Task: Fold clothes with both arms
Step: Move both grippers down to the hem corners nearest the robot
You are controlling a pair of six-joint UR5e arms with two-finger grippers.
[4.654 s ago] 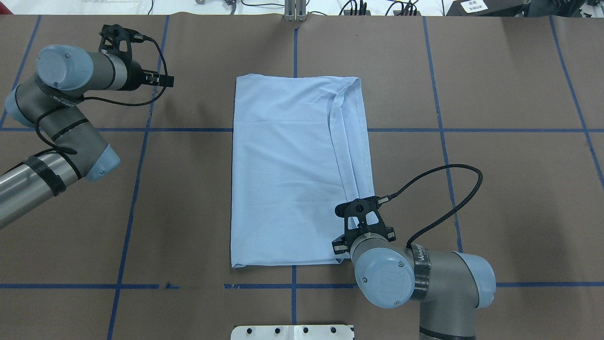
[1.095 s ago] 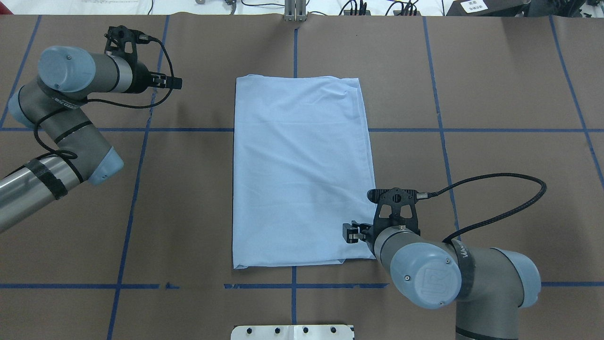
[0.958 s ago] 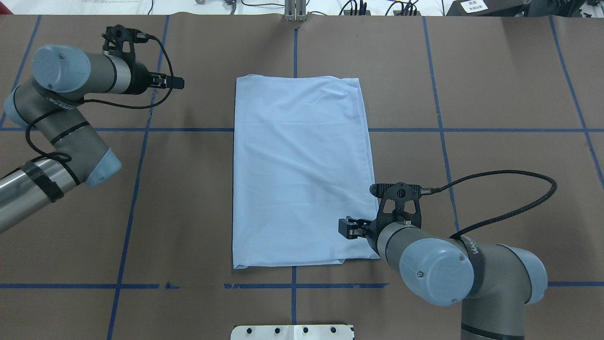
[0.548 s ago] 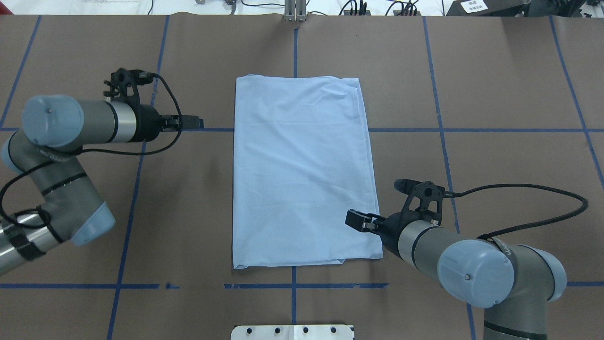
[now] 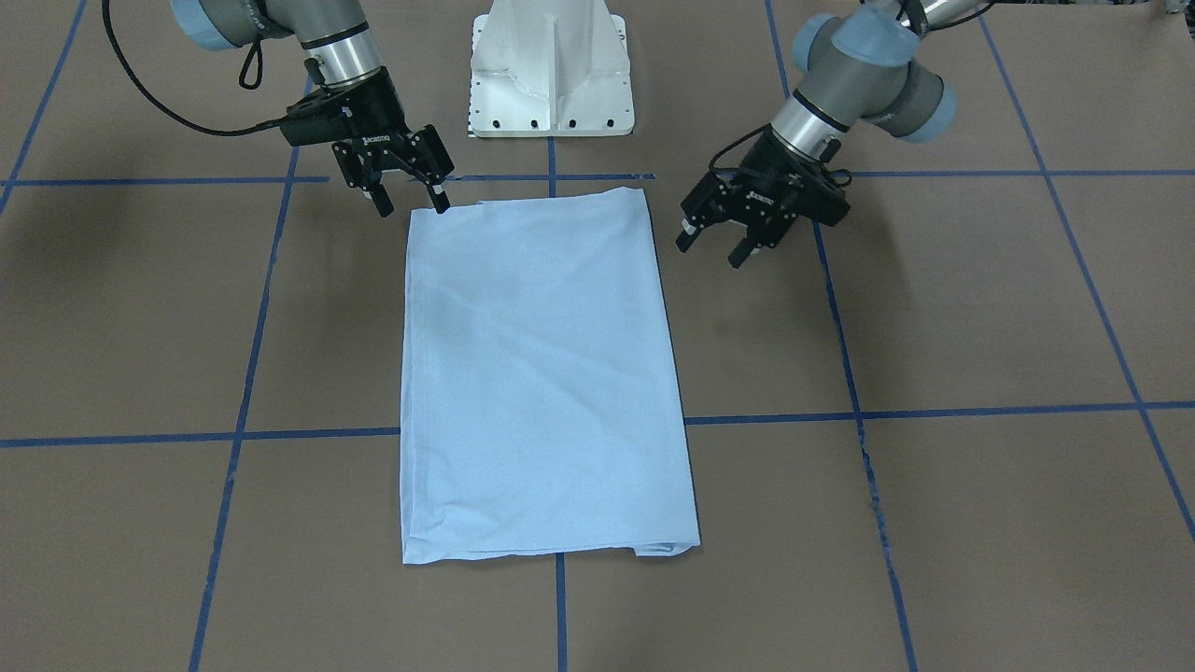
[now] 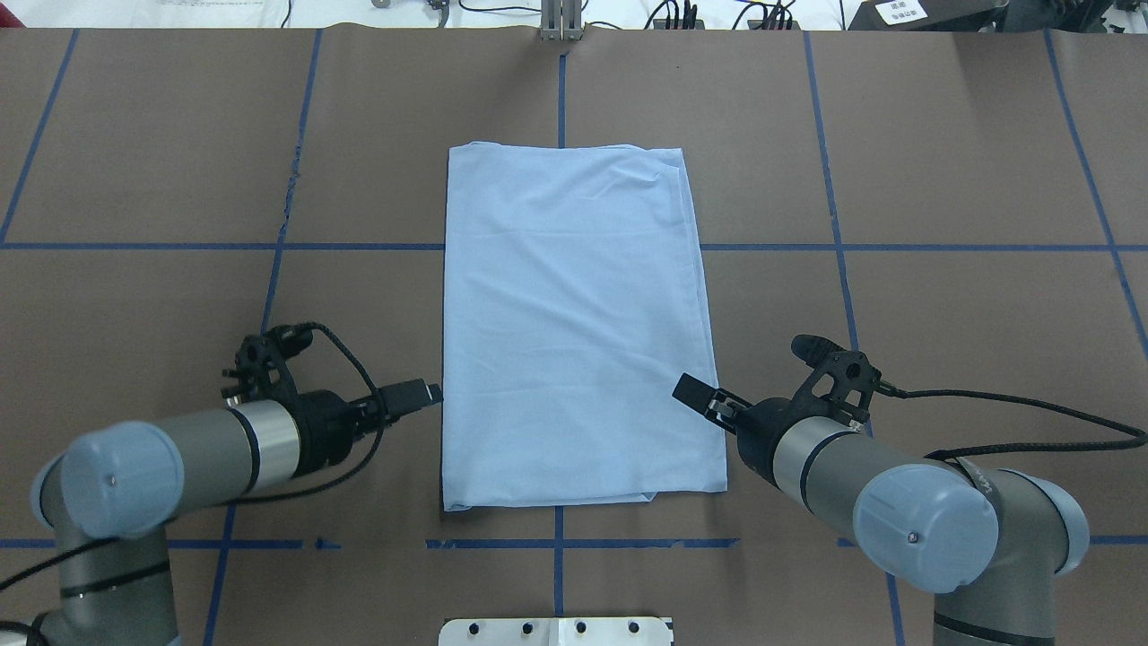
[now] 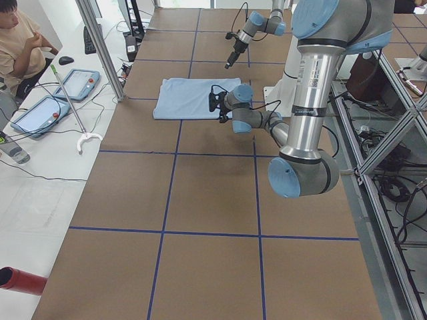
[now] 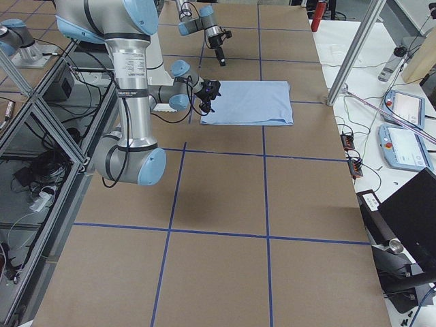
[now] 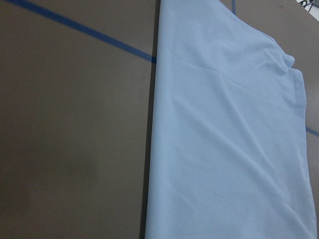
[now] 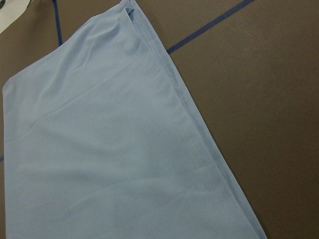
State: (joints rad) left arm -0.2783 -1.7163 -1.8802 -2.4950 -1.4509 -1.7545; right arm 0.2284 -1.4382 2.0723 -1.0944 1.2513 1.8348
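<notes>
Item: T-shirt (image 6: 574, 323), light blue, folded into a long, narrow rectangle.
Position: flat at the middle of the table (image 6: 942, 161), long side running from the near end by the robot to the far end.
Surface: mostly smooth, with faint creases. Layered edges show at the far right corner.
Edge detail: stitched hem (image 10: 199, 159) along the right side, seen in the right wrist view.
Left arm (image 6: 179, 458): reaches in low from the near left, forearm roughly level with the table.
Left gripper (image 6: 423, 393): jaws spread apart in the front-facing view and holding nothing. It hangs just off the shirt's left edge towards the near end, clear of the cloth.
Right arm (image 6: 897, 502): reaches in from the near right and angles towards the shirt.
Right gripper (image 6: 695, 395): jaws spread apart and holding nothing. It sits at the shirt's right edge close to the near right corner, with one tip over the cloth in the overhead view. It does not touch the fabric.
Table cover: brown sheet marked into squares by blue tape lines (image 6: 834, 179).
Fixture: white pedestal base (image 5: 551, 65) at the near edge, in line with the shirt.
Surroundings: a person (image 7: 17, 40) sits at the far side bench in the exterior left view.
</notes>
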